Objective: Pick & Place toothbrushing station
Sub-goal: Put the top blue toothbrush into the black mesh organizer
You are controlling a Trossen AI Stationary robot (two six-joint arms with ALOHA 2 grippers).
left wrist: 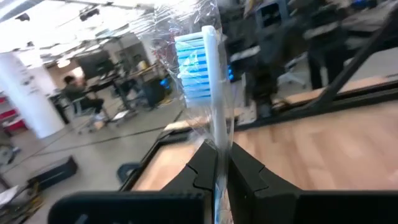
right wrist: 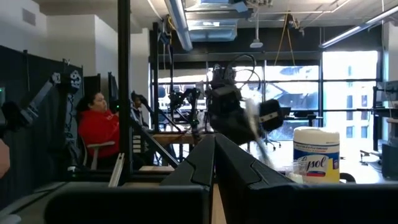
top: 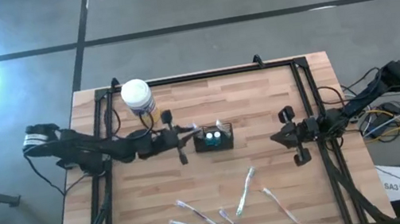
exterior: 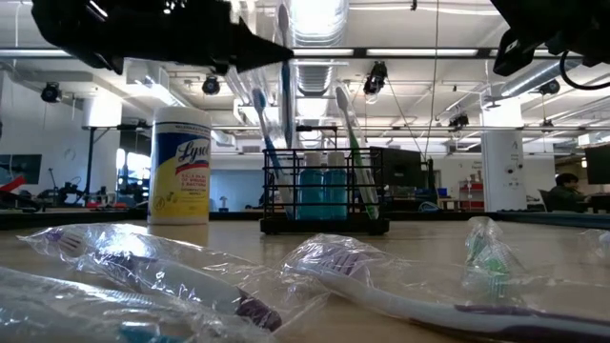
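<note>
Looking down, high view: the left gripper (top: 188, 135) reaches in from the left side of the wooden table (top: 278, 196), its tip just left of the toothbrushing station (top: 213, 139), a small black holder near the table's middle.
Right gripper, high view: the right gripper (top: 294, 137) waits near the table's right edge, well apart from the holder, jaws together and empty.
Jar, high view: a white-lidded jar (top: 137, 95) stands near the far edge, behind the left arm.
Loose brushes, high view: several wrapped toothbrushes (top: 245, 192) lie scattered along the near side of the table.
Low view, holder: the toothbrushing station (exterior: 324, 195) is a black wire rack holding blue bottles (exterior: 322, 191) and upright brushes, among them one with a green handle (exterior: 355, 157) on its right side.
Low view, jar: the yellow-labelled jar (exterior: 180, 167) stands to the holder's left, apart from it.
Low view, foreground: plastic-wrapped toothbrushes (exterior: 400, 295) lie close to the camera.
Left wrist view: the left gripper (left wrist: 221, 168) has its jaws clamped on a wrapped toothbrush (left wrist: 208, 81) with blue bristles, held upright with the head above the fingers.
Right wrist view: the right gripper (right wrist: 215, 149) shows its jaws pressed together with nothing between; the left arm (right wrist: 233, 115) and the jar (right wrist: 316, 154) show beyond it, and a person in red (right wrist: 99, 134) sits in the room behind.
</note>
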